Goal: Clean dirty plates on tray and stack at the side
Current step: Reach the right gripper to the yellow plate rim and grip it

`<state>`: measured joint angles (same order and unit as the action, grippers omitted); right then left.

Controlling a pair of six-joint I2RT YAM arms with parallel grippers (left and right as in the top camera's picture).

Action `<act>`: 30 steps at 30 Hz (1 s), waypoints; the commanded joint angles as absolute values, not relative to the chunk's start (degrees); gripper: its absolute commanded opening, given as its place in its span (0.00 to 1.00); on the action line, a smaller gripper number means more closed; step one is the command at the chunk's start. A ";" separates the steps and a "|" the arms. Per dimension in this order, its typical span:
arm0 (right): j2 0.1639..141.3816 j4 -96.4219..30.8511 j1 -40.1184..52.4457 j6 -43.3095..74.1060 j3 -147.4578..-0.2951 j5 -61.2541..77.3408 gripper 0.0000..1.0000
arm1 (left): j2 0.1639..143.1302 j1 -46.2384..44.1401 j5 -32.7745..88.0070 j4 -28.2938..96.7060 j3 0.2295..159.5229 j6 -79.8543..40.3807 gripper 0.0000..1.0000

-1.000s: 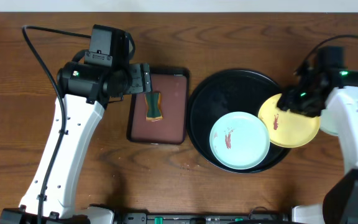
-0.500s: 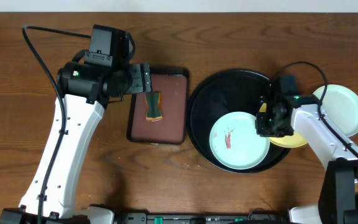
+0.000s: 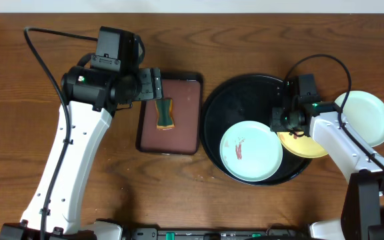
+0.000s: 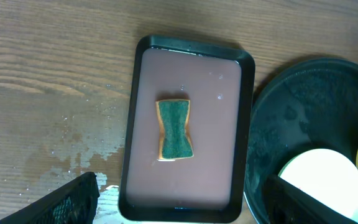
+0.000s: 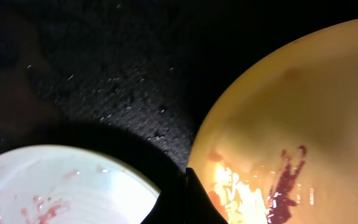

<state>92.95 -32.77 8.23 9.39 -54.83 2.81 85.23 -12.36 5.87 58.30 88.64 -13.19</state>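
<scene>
The round black tray (image 3: 239,100) holds a mint-white plate (image 3: 251,151) with red smears at its front. A yellow plate (image 3: 303,145) with a dark red smear lies at the tray's right side, partly under my right arm. A second pale plate (image 3: 365,117) rests on the table right of the tray. My right gripper (image 3: 279,123) is shut, its tips (image 5: 188,186) low over the tray (image 5: 104,62), at the yellow plate's (image 5: 291,137) left rim, beside the mint plate (image 5: 61,186). My left gripper (image 3: 153,85) hangs open (image 4: 179,211) with nothing between its fingers.
A small rectangular black tray (image 3: 185,113) with a maroon inside sits left of the round tray, a green-and-yellow sponge (image 3: 165,113) lying in it (image 4: 174,129). The wood left of it shows a wet patch (image 4: 73,143). A black cable (image 3: 39,53) loops behind the left arm.
My right gripper has shut and swung left from over the yellow plate to the gap between the plates. The right pale plate is uncovered. The mint plate slid slightly left.
</scene>
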 commanded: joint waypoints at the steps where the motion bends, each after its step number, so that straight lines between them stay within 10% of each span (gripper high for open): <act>1: 92.75 -33.91 8.45 7.40 -55.72 4.58 0.01 | 85.08 -12.01 5.96 58.46 89.12 -12.67 0.85; 8: 87.70 -48.90 -1.61 8.49 -68.84 6.63 0.26 | 85.08 -12.01 5.96 58.46 89.12 -12.67 0.85; 19: 89.67 -50.00 -25.87 5.06 -62.87 11.46 0.30 | 85.08 -12.01 5.96 58.46 89.12 -12.67 0.85; 30: 89.97 -47.97 -25.50 9.72 -60.07 1.58 0.32 | 85.08 -12.01 5.96 58.46 89.12 -12.67 0.85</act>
<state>89.67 -48.71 -25.78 7.55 -61.01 5.98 85.23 -12.36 5.87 58.30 88.64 -13.19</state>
